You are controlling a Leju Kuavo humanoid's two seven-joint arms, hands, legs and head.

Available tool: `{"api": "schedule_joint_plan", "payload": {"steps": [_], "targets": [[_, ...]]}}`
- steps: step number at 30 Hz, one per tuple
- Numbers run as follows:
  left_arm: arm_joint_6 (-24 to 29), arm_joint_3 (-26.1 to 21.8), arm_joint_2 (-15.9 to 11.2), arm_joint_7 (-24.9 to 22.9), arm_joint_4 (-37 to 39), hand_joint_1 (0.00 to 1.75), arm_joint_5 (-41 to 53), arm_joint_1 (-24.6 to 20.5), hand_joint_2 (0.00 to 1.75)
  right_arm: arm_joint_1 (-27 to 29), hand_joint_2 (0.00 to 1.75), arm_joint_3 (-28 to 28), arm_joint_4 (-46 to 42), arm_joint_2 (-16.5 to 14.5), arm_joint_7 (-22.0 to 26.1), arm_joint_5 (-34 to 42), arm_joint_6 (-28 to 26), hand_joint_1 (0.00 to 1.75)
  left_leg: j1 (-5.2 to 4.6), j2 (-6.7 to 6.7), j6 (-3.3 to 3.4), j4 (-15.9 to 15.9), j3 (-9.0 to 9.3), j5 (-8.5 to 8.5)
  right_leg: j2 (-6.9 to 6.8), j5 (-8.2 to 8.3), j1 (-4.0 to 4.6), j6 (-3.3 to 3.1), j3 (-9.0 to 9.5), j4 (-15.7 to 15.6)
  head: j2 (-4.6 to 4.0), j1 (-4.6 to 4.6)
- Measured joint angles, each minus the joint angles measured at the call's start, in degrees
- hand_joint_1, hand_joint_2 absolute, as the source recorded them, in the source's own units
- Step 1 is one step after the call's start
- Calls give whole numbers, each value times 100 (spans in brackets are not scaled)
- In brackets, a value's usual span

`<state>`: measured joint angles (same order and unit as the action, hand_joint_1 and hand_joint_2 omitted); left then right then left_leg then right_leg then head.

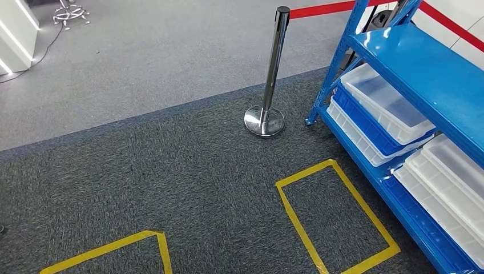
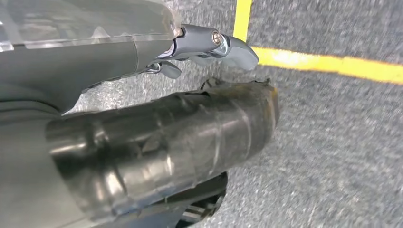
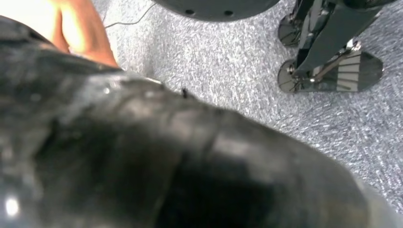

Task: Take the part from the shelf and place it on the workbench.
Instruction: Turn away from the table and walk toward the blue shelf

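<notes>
Black part is left hand's own taped thumb.

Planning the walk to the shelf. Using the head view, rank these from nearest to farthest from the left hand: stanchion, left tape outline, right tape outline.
1. Left tape outline, lower left; the left wrist view shows the left hand just above yellow tape.
2. Right tape outline, lower right of middle.
3. Stanchion, farther ahead, centre.

Shelf at right holding trays, post left of it, not touching
</notes>
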<state>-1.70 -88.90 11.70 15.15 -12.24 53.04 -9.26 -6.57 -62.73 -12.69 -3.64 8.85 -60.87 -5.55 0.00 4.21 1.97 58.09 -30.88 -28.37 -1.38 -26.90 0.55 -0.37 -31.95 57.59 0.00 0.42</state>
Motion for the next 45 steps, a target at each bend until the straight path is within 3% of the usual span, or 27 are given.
{"api": "schedule_joint_plan", "payload": {"steps": [2, 5, 6, 7, 8, 10, 12, 15, 17, 20, 21, 22, 23, 25, 27, 29, 32, 35, 37, 38, 39, 41, 43, 45], "targets": [[18, 13, 4, -1, 0, 0, 1, -3, 0, 0, 0, -11, 1, -14, 1, 0, 1, 0, 4, -140, -60, 218, -80, -155, 55, 51, -50, -58, 51, -87, 0, -3], [77, 24, 2, -12, 0, 0, 1, 19, 0, -9, 0, -19, 2, -28, 2, -3, 2, 0, 36, -361, -130, 1231, -563, -654, 143, 74, -74, -98, 61, -110, 0, -10], [95, 28, 2, -17, 0, 0, 1, 29, 0, -9, 0, -22, 2, -30, 2, -4, 2, 0, 51, -372, -151, 1492, -696, -718, 185, 71, -75, -99, 57, -99, 0, -9], [111, 34, 1, -21, 0, 0, 0, 35, 0, -9, 0, -24, 2, -32, -1, -5, 2, 0, 67, -373, -169, 1560, -742, -669, 229, 64, -77, -93, 56, -85, 0, -9], [123, 42, -1, -23, 0, 0, -1, 38, 0, -9, 0, -26, 2, -36, -4, -9, 2, 0, 83, -374, -182, 1404, -682, -512, 274, 53, -82, -81, 56, -64, 0, -10], [137, 54, -7, -25, 0, 0, -3, 39, 0, -8, 0, -26, 2, -46, -11, -19, 2, 0, 110, -429, -189, 677, -357, -116, 353, 14, -92, -37, 51, -4, 0, -9], [143, 61, -11, -25, 0, 0, -3, 33, 0, -10, 0, -26, 2, -53, -15, -25, 2, 0, 110, -509, -149, 169, -131, 49, 408, -25, -85, 27, 15, 68, 0, -8], [147, 70, -13, -23, 0, 0, -2, 20, 0, -1, 0, -26, 1, -54, -26, -36, -2, 0, 86, -500, -40, 82, -113, 58, 437, -32, -93, 130, -19, 89, 0, -8], [154, 73, -14, -19, 0, 0, -1, 20, 0, 3, 0, -26, 2, -56, -42, -61, -14, 0, 97, -458, 39, 30, -101, 96, 352, -156, -108, 187, -82, 247, 0, -7], [163, 83, -15, -9, 0, 0, 1, 30, 0, -8, 0, -26, 4, -61, -73, -115, -36, 0, 97, -396, 96, 2, -110, 115, 207, -674, -129, 250, -526, 1207, 0, -5], [164, 86, -15, -5, 0, 0, 1, 34, 0, -10, 0, -26, 4, -62, -85, -121, -42, 0, 93, -377, 98, 5, -115, 114, 197, -773, -135, 264, -670, 1506, 0, -5], [164, 89, -15, 0, 0, 0, 1, 37, 0, -9, 0, -26, 4, -62, -95, -121, -49, 0, 91, -365, 98, 8, -116, 111, 190, -766, -137, 271, -731, 1631, 0, -5], [159, 92, -15, 12, 0, 0, 1, 38, 0, -5, 0, -26, 4, -62, -101, -122, -56, 0, 91, -358, 96, 11, -111, 108, 183, -648, -137, 269, -683, 1532, 0, -5], [124, 98, -14, 54, 0, 0, 1, 36, 0, 0, 0, -26, 4, -62, -101, -127, -74, 0, 91, -353, 81, 13, -91, 95, 152, -257, -129, 231, -333, 809, 0, -4], [85, 103, -13, 94, 0, 0, 1, 33, 0, -10, 0, -26, 4, -62, -94, -135, -85, 0, 73, -344, 38, 23, -84, 80, 120, -44, -89, 171, -40, 178, 0, -5], [75, 105, -12, 114, 0, 0, 1, 28, 0, -20, 0, -25, 4, -63, -82, -138, -86, 0, 62, -332, -18, 19, -84, 76, 122, -44, -50, 122, 4, 54, 0, -7], [74, 107, -13, 142, 0, 0, 1, 21, 0, -21, 0, -24, 4, -81, -40, -138, -83, 0, 66, -341, -107, 141, -116, -33, 138, -8, -88, 17, 44, -14, 0, -11], [77, 108, -16, 166, 0, 0, 2, 29, 0, -22, 0, -24, 4, -103, -17, -137, -78, 0, 73, -371, -145, 1048, -535, -520, 135, -5, -96, -79, 65, -47, 0, -16], [87, 111, -19, 184, 0, 0, 20, 41, 0, -21, 0, -24, 4, -106, -2, -134, -62, 0, 78, -371, -164, 1581, -807, -645, 152, -37, -85, -100, 74, -40, 0, -15], [95, 116, -20, 197, 0, 0, 28, 45, 0, -20, 0, -24, 4, -108, 4, -134, -50, 0, 79, -371, -165, 1562, -809, -547, 165, -55, -83, -97, 89, -33, 0, -15], [102, 125, -24, 210, 0, 0, 36, 47, 0, -19, 0, -24, 4, -111, 9, -134, -34, 0, 79, -371, -159, 1320, -699, -358, 181, -79, -83, -85, 113, -24, 0, -15], [115, 144, -36, 227, 0, 0, 38, 46, 0, -20, 0, -24, 4, -126, 16, -135, -14, 0, 71, -379, -120, 549, -333, -13, 202, -137, -73, -39, 157, 6, 0, -14], [127, 165, -44, 232, 0, 0, 40, 37, 0, -23, 0, -24, 4, -143, 35, -136, -6, 0, 54, -391, -65, 99, -124, 39, 212, -199, -60, 35, 176, 13, 0, -11], [139, 185, -46, 233, 0, 0, 40, 41, 0, -22, 0, -24, 4, -149, 61, -137, -5, 0, 47, -401, 7, 10, -63, -20, 217, -187, -61, 115, 196, 53, 0, -10]]}}
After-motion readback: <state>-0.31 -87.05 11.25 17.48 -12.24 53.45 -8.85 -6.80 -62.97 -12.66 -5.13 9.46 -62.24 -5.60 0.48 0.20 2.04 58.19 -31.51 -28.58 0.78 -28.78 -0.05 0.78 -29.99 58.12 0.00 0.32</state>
